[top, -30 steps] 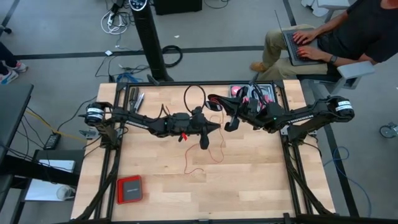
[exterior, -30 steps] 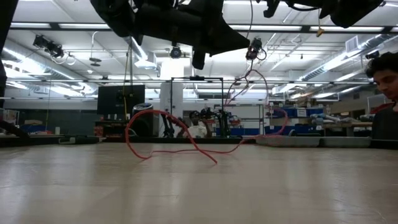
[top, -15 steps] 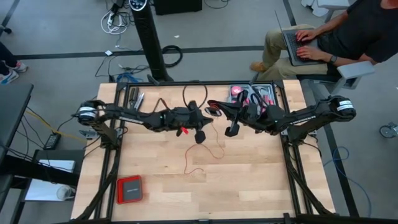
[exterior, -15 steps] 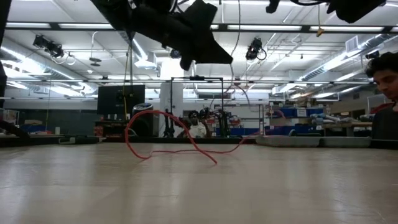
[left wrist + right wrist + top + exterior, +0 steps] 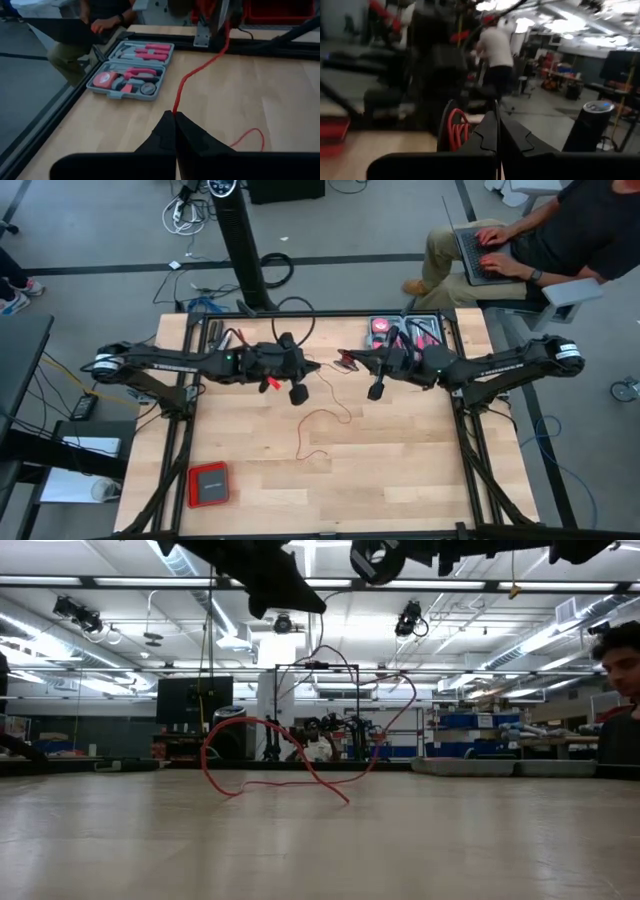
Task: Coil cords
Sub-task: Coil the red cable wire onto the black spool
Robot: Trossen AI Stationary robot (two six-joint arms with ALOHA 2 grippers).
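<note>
The thin red cord (image 5: 325, 418) lies partly on the table in a loose loop, its free end (image 5: 306, 456) toward the near side. In the low view it humps up from the wood (image 5: 262, 781). One strand rises to a small coil (image 5: 346, 360) at my right gripper (image 5: 352, 363), which is shut and points level toward the table's left. My left gripper (image 5: 308, 368) is just left of the coil, above the table, shut on the cord (image 5: 181, 90). My left gripper pinches a single strand of the cord between its two fingertips (image 5: 174, 111). The fingers point toward the table's right, slanting down. The strand leaves them straight ahead, off the table, toward the right arm. My right gripper is shut with the coil's several loops (image 5: 456, 127) beside one finger (image 5: 482, 137). The fingers hide how the loops are caught. The fingers are level and come from the table's right. The coil is lifted clear of the table.
A grey tool tray (image 5: 405, 335) with red tools sits at the far right corner and shows in the left wrist view (image 5: 131, 80). A flat red box (image 5: 209, 483) lies near left. A person with a laptop (image 5: 500, 245) sits beyond the far right corner.
My left gripper has gone toward the table's left and far edges and upward. The cord's raised strand has swung with it, while the loop and free end on the table have stayed put. My right gripper has kept the coil near the same place.
</note>
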